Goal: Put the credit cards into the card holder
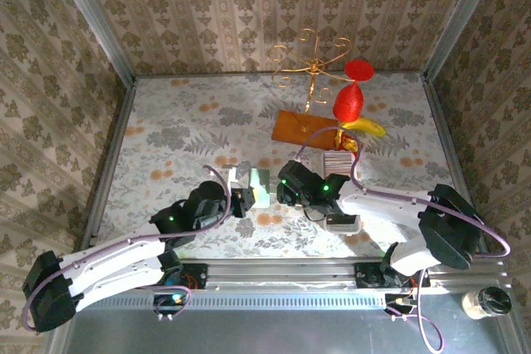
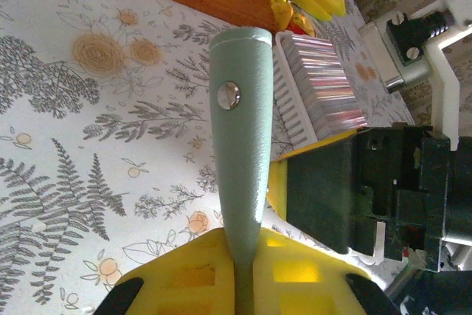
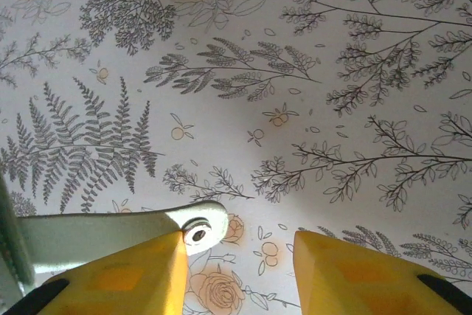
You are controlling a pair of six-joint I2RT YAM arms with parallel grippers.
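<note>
The card holder, a grey-green wallet with a metal snap, stands edge-on. My left gripper is shut on its lower end. In the top view the card holder sits mid-table between my left gripper and my right gripper. My right gripper is open just above the cloth. The card holder's snap tab lies against the inner tip of its left finger. The credit cards stand in a pale pinkish row in the white ribbed tray, behind the right gripper.
A brown wooden board lies behind the tray, with a yellow banana, a red object and a gold wire stand near it. Metal rails edge the flowered cloth, which is bare on the left.
</note>
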